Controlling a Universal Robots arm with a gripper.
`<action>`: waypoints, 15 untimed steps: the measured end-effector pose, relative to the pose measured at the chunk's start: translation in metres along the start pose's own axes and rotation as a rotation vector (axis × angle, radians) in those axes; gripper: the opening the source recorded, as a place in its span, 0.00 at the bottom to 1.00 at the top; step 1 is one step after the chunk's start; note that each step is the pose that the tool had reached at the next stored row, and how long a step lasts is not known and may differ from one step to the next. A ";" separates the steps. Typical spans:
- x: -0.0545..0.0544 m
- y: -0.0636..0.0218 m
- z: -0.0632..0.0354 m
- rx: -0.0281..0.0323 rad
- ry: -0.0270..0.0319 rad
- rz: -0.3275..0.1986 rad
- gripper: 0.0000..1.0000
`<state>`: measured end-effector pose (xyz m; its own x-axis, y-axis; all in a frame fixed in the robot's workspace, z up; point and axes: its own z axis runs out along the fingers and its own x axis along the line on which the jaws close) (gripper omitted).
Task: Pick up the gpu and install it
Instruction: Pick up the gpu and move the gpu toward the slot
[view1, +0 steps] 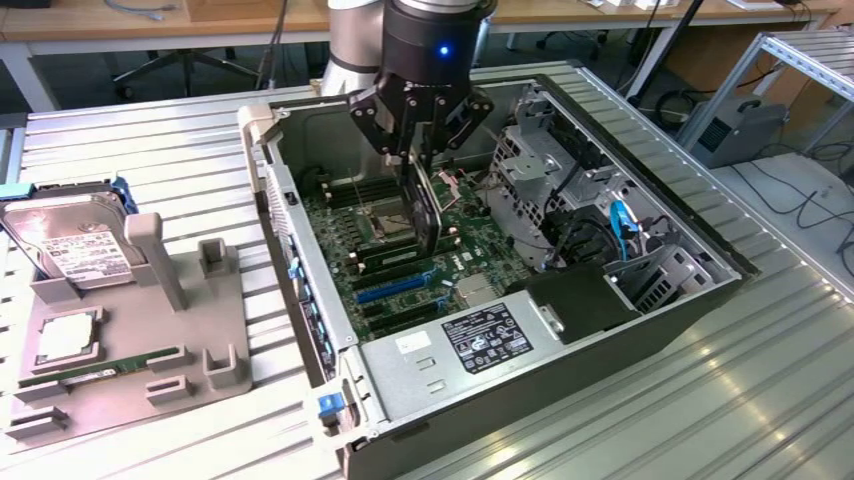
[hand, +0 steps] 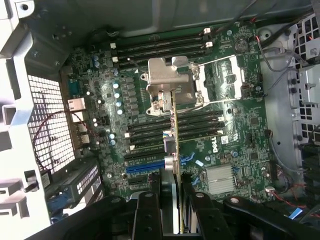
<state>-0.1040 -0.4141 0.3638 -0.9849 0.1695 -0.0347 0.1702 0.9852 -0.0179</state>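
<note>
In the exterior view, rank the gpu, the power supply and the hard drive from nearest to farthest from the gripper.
1. gpu: clamped in the gripper, above the motherboard.
2. power supply: inside the case, at its near end.
3. hard drive: outside the case, on the exterior view's left.

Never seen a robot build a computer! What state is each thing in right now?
gpu: held upright on edge above the motherboard.
fingers: closed on the gpu.
computer case: lying on its side, open.
hard drive: leaning in the grey holder, untouched.
memory stick: standing on its long edge in that holder.
</note>
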 end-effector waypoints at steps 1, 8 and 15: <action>-0.002 0.0004 0.0009 0.0000 0.0000 0.000 0.28; -0.010 0.0020 0.0035 0.0000 0.0000 0.000 0.28; -0.022 0.0040 0.0061 -0.0001 0.0000 0.000 0.28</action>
<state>-0.0819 -0.4140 0.3584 -0.9849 0.1694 -0.0347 0.1701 0.9853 -0.0178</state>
